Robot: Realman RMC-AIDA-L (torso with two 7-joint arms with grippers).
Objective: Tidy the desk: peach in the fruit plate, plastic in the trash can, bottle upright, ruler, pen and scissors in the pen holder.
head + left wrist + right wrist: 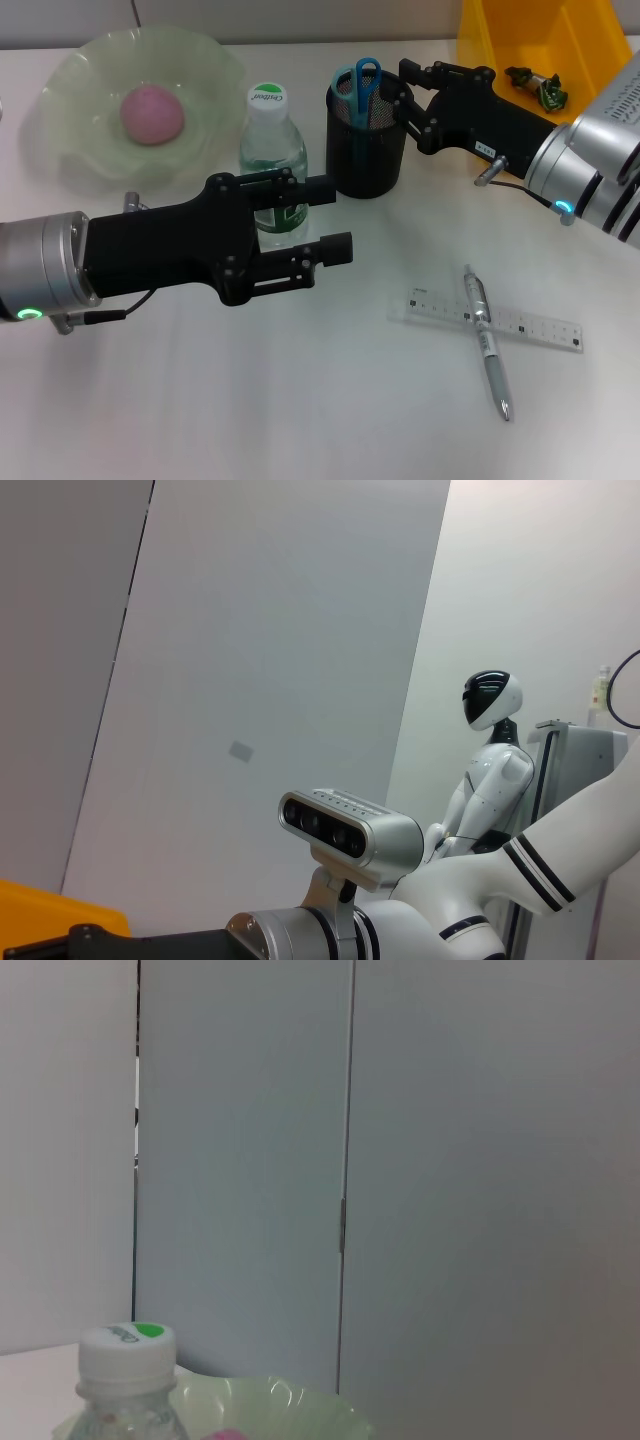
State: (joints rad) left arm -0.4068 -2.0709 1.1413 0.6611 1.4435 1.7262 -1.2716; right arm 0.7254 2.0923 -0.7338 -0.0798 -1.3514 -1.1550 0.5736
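- Pink peach (152, 113) lies in the pale green fruit plate (75, 80) at the far left corner of the white counter (250, 400).
- Upright just beside the plate stands the clear bottle (272, 150) with a white cap; the right wrist view shows that cap and the plate rim behind it.
- Black left claw (322, 218) reaches in from the counter's left edge, its fingers spread apart on either side of the bottle's lower part, not clenched on it.
- Black mesh pen holder (366, 140) stands just beside the bottle, with blue-handled scissors (360, 85) standing in it.
- Right claw (400, 95) comes from the far right, fingers closed on the holder's rim.
- Near the counter's right edge a clear ruler (530, 328) lies flat with a silver pen (486, 340) lying across it, touching.
- Yellow bin (560, 40) sits at the far right corner.
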